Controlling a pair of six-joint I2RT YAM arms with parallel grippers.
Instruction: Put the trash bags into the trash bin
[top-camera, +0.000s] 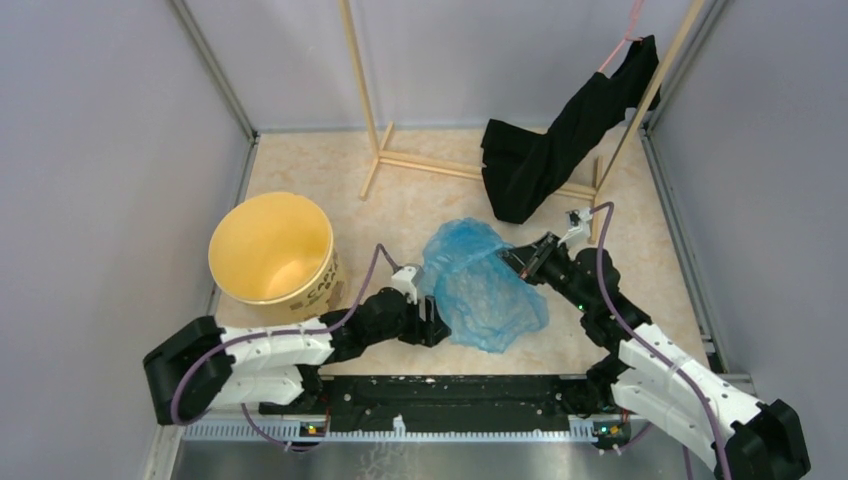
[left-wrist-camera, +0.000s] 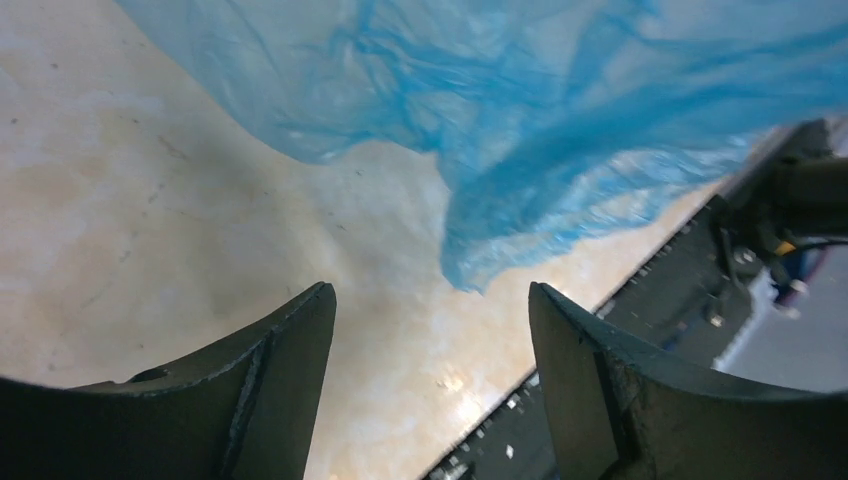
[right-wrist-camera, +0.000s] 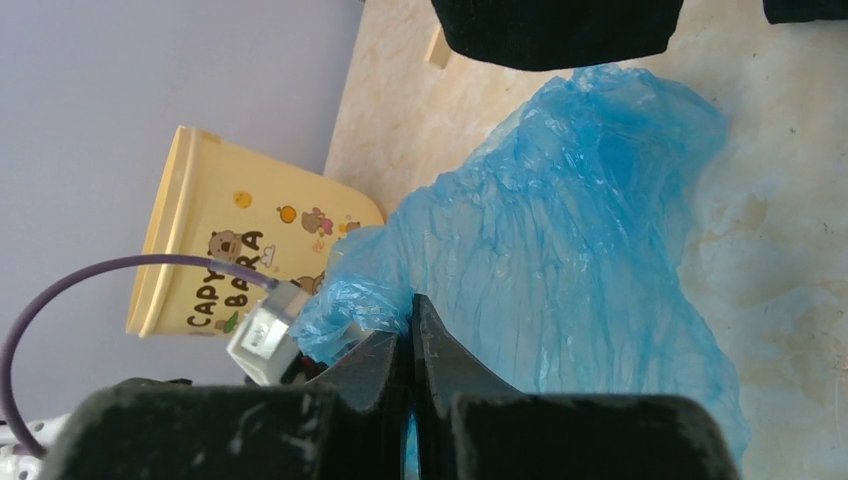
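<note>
**Table** (top-camera: 420, 190): beige work surface.

**Trash bag** (top-camera: 480, 285): light-blue film, crumpled near table centre, not in bin. Part is raised off surface. Wider than bin mouth, so likely needs bunching before drop.

**Trash bin** (top-camera: 270, 250): upright, mouth open, at 9 o'clock from bag and apart from it.

**Right gripper** (top-camera: 512, 262): at bag's 2 o'clock edge. Jaws pinched tight on film fold, holding it up.

**Left gripper** (top-camera: 440, 325): at bag's 8 o'clock edge. Jaws spread wide, nothing between. Probably positioned for second grip.
</note>
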